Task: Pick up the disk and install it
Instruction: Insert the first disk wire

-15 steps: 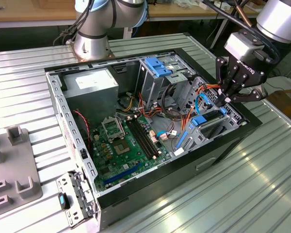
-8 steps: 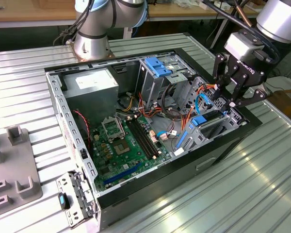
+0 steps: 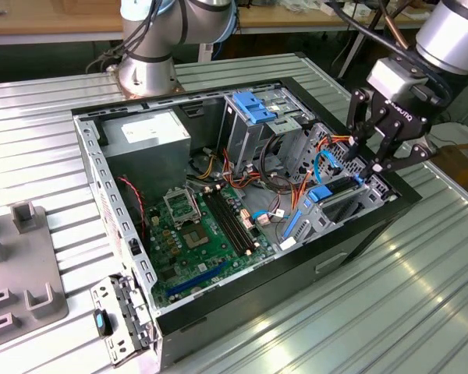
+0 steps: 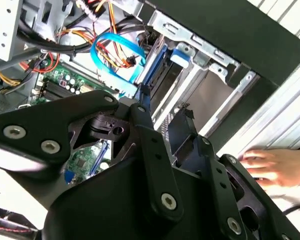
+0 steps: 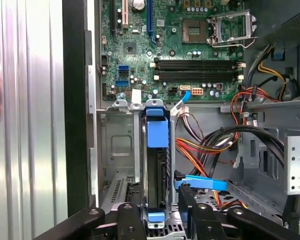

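Exterior view first: an open computer case (image 3: 242, 300) lies on its side on a ribbed metal surface (image 3: 421, 280), and the gripper (image 3: 365, 156) hangs over the case's front corner, at the exterior view's right. The disk (image 3: 339, 189) is inside the case at that same corner. It stands on edge in a slot of the drive cage (image 5: 115, 145), and the blue rail of its carrier faces up toward the gripper.

In the first wrist view the fingers (image 5: 131, 220) are spread narrowly, one on each side of the disk's (image 5: 157, 170) upper edge. I see a gap on at least one side, so they are not clamped on it.

The motherboard (image 3: 199, 234) covers part of the case floor. A grey power-supply box (image 3: 144, 132) sits in the case's far corner, and a metal cage with a blue latch on top is at its back wall. Outside the case, a person's hand (image 4: 267, 165) rests on the surface just beside the case's front panel.
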Action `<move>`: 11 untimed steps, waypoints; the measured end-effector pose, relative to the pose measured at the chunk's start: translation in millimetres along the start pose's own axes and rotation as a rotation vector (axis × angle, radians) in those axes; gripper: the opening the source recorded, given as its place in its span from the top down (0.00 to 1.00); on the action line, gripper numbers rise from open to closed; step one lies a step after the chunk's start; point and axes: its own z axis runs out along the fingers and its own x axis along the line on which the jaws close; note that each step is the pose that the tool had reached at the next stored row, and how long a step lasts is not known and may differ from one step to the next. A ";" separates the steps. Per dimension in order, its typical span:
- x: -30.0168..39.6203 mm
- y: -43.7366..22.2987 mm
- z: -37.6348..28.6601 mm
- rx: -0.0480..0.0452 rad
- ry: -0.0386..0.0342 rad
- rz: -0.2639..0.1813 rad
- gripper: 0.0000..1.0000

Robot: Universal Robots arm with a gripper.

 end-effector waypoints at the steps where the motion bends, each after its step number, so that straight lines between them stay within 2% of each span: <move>1: -0.3 -1.6 2.5 -0.0001 -0.0001 0.000 0.58; 3: -1.1 -2.7 6.2 -0.0003 0.0003 0.000 0.58; 6: -5.2 -1.0 7.5 -0.0002 -0.0010 0.000 0.58; 8: -6.3 5.0 11.2 -0.0002 -0.0013 0.000 0.58; 9: -6.2 9.7 15.8 -0.0002 -0.0011 0.000 0.58; 11: -6.2 9.8 16.9 -0.0002 -0.0010 0.000 0.58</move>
